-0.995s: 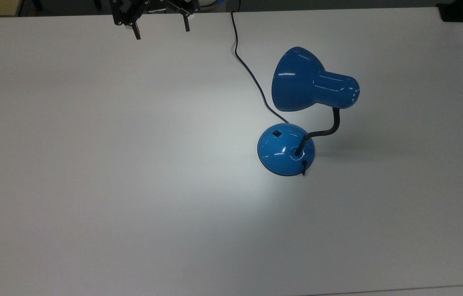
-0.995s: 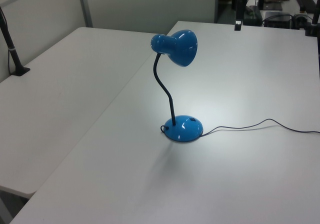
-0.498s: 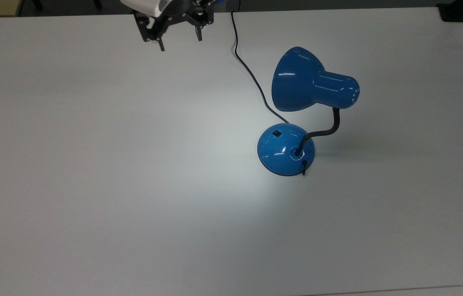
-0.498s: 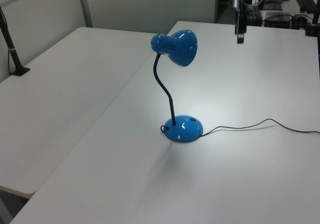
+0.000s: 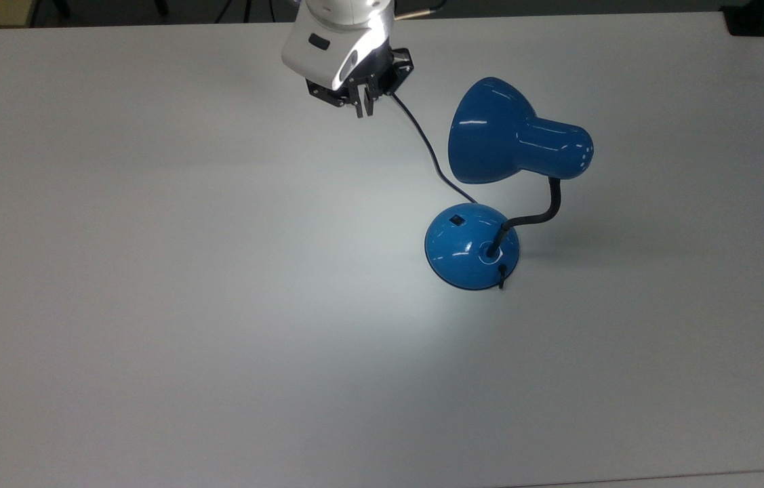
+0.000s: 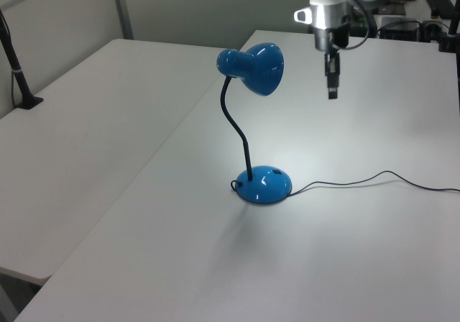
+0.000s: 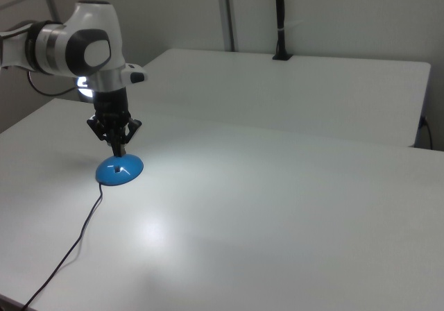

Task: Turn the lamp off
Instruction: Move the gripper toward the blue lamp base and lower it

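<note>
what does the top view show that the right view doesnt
Top view: the lamp's blue shade and its bendy black neck. Right view: the arm's round white joint and a black post at the back. Both: the pincer above the white table, the base with its small black switch, the dark cord and the pool of light.

The lit lamp [image 5: 514,146] casts a bright pool on the white table [image 5: 151,305], its glossy shade showing small glare streaks.
</note>
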Available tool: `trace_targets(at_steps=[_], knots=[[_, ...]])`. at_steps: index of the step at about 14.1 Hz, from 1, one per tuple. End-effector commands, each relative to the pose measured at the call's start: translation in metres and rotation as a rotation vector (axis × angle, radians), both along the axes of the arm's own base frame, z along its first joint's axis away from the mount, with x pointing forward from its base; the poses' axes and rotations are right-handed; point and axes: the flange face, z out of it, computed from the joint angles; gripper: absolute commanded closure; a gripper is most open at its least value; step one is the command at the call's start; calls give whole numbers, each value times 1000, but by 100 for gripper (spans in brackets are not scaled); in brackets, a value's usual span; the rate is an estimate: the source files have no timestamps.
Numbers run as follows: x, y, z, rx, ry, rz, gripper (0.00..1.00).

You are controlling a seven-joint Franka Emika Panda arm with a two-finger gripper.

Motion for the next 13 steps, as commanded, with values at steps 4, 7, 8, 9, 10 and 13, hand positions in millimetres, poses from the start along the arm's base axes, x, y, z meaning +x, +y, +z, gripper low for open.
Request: trace_targets(at_steps=[4, 7, 8, 9, 10, 13], knots=[[25, 65, -56, 65, -70, -216, 100], [32, 81, -76, 79, -94, -257, 100], [35, 87, -86, 83, -98, -275, 100], [38, 93, -95, 89, -106, -292, 100], [40, 95, -99, 94, -116, -302, 100], [42, 107, -119, 100, -115, -314, 100]])
